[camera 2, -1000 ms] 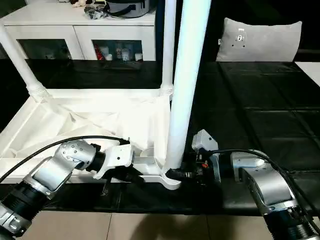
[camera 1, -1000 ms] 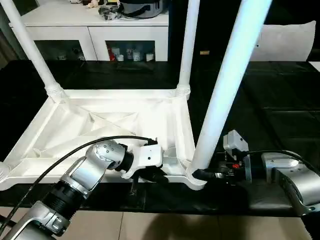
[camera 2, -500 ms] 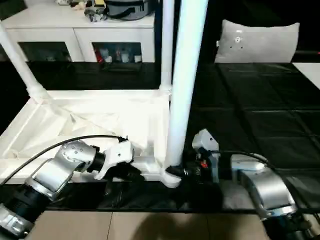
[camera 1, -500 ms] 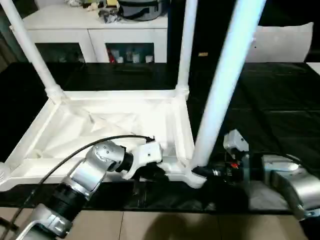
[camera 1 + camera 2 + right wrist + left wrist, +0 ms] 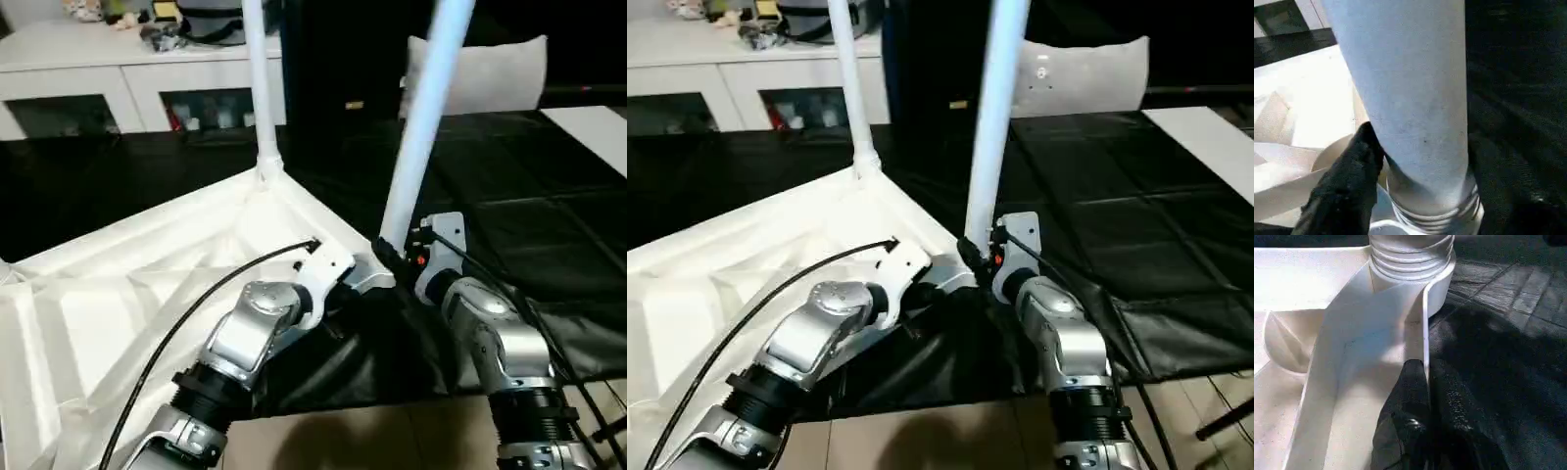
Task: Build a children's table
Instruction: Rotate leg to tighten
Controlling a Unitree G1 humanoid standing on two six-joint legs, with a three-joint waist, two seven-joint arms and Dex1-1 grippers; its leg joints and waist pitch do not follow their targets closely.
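The upturned tabletop (image 5: 118, 294) lies ribbed side up on a black quilted cover (image 5: 549, 215), with a white cabinet (image 5: 147, 83) and a grey pillow (image 5: 490, 73) behind it and pale floor tiles (image 5: 372, 441) in front.

The left gripper (image 5: 1422, 377) is clenched on the tabletop's thin rim wall, just beside the corner socket. The right gripper (image 5: 1418, 161) sits around the foot of the near leg (image 5: 421, 127), which stands upright in that socket; one black finger (image 5: 1352, 166) presses its side, though I cannot tell how firm the hold is. A second leg (image 5: 257, 78) stands in the far corner, well beyond both grippers.

The gripped corner sits near the cover's front edge. To the right of the right gripper the cover lies bare.
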